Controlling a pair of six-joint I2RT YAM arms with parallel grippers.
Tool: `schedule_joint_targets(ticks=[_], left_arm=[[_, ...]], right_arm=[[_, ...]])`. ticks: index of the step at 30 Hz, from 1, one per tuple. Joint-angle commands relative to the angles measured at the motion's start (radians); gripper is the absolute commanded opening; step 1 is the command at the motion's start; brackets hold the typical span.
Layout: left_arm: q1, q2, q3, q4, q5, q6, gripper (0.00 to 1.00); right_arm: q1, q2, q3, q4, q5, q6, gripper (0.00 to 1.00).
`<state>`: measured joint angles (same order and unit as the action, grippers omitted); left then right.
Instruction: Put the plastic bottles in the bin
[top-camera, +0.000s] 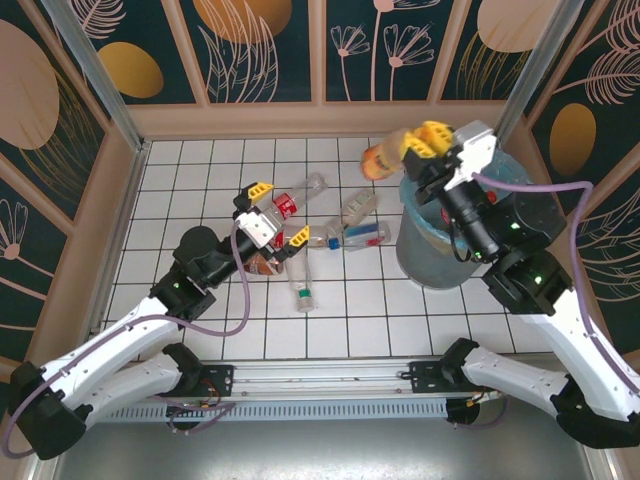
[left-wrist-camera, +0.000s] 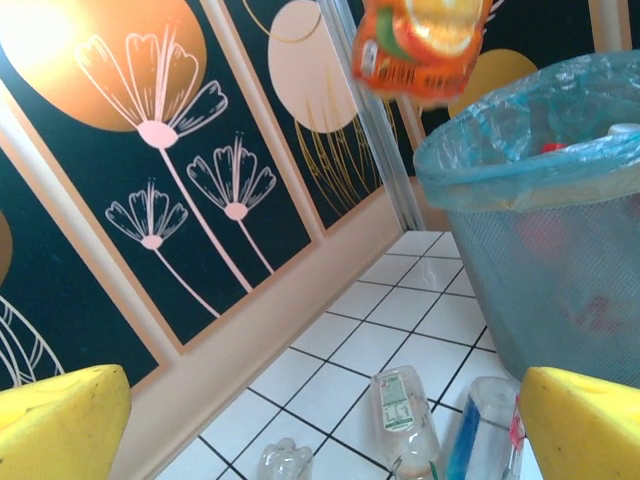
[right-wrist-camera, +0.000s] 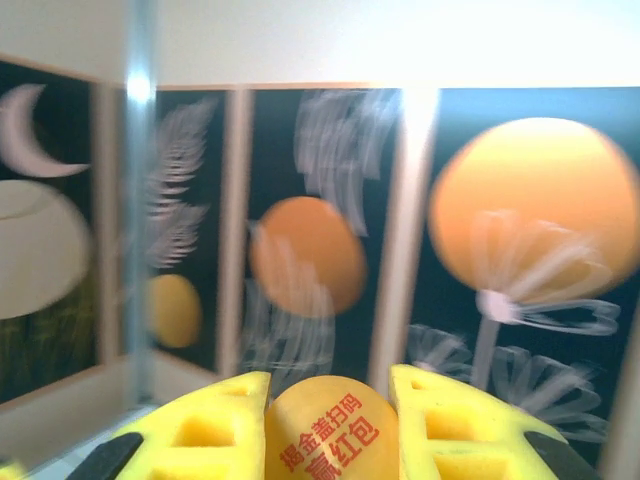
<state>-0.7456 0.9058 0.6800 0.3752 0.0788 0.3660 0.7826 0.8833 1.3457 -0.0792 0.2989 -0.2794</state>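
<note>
L gripper: jaws wide apart, nothing betw. them, well above the white tiles.
Loose bottles: several lying on the tiles, betw. L gripper & bin, mostly clear, some w/ red labels.
Orange bottle: blurred, up at bin's far-left rim.
R gripper: clamped on orange bottle.
Bin: grey, blue liner over rim, R of the bottles.

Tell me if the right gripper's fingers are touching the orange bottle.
Touching: right wrist view shows the orange bottle wedged between both yellow fingers, no gap.
</note>
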Motion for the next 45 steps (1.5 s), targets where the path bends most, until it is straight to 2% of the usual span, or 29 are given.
schedule_joint_targets(ticks=[1,4,10,14,20,26,36,45], left_arm=[[-0.002,0.021,0.016,0.08,0.041,0.006,0.99],[-0.003,0.037,0.024,0.083,0.056,-0.019,0.99],[-0.002,0.05,0.009,0.11,0.055,-0.05,0.99],[-0.003,0.062,0.01,0.094,0.064,-0.072,0.99],[-0.003,0.081,0.009,0.077,0.061,-0.07,0.99],[-0.002,0.077,0.004,0.043,0.057,-0.055,0.99],[-0.001,0.095,-0.028,0.054,0.039,-0.056,0.99],[-0.002,0.106,-0.056,0.07,0.01,-0.078,0.99]], right_arm=[[0.0,0.006,0.031,-0.107,0.377,-0.035,0.0],[-0.006,0.002,0.008,-0.156,0.458,-0.033,0.0],[-0.057,0.006,-0.006,-0.238,0.436,0.032,0.0],[-0.148,0.055,0.039,-0.33,0.336,0.104,0.0],[-0.361,0.157,0.089,-0.497,0.088,0.214,0.0],[-0.462,0.159,-0.032,-0.451,-0.038,0.247,0.0],[-0.574,0.172,-0.152,-0.409,-0.158,0.265,0.01],[-0.611,0.206,-0.184,-0.4,-0.17,0.259,0.01]])
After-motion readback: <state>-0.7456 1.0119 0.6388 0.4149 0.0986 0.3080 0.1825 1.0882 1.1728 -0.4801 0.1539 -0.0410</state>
